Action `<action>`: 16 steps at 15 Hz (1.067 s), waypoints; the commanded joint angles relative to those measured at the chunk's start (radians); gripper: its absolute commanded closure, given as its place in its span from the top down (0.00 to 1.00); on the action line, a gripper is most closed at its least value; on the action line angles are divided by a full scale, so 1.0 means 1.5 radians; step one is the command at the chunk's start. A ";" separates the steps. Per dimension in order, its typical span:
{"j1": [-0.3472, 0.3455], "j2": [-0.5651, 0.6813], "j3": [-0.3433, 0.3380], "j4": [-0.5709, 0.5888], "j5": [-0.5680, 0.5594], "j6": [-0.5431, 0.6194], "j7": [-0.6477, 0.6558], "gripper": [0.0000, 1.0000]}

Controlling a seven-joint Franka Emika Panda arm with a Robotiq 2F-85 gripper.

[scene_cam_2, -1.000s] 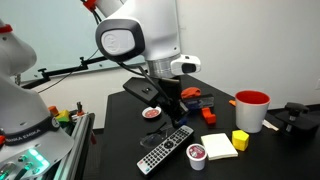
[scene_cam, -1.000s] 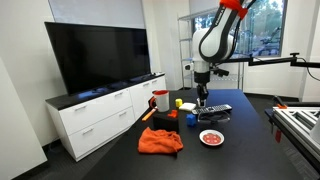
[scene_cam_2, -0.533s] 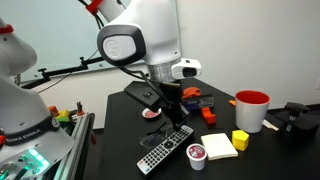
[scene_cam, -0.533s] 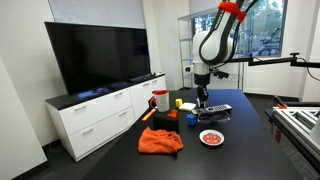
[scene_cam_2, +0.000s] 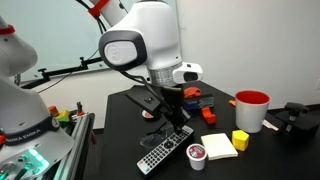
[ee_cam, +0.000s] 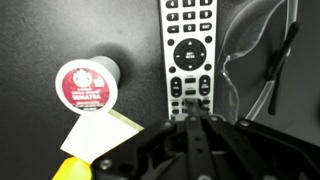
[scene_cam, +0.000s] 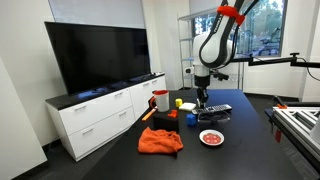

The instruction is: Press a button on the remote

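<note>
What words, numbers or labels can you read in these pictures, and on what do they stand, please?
Some text is legible.
Flat silver remote with black keys: key markings include 7, 8, 9, 0 and ENT; smaller markings blurred, unreadable.
Small white cup with red printed lid: lid print reads SUMATRA.

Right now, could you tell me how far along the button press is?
Done: the shut tool is lined up over the flat silver remote with black keys. In hand: it hovers above the lower keys. Left: the press itself; contact is not visible.
</note>
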State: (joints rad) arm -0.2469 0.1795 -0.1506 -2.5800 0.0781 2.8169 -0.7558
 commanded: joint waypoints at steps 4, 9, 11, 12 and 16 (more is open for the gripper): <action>-0.028 0.009 0.021 0.009 -0.005 0.019 -0.020 0.00; -0.034 0.014 0.028 0.012 -0.003 0.017 -0.019 0.00; -0.036 0.018 0.030 0.016 -0.003 0.016 -0.017 0.00; -0.037 0.020 0.031 0.017 -0.004 0.015 -0.016 0.00; -0.039 0.034 0.030 0.026 -0.007 0.018 -0.011 0.00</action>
State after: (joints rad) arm -0.2785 0.2203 -0.1238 -2.5611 0.0770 2.8324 -0.7558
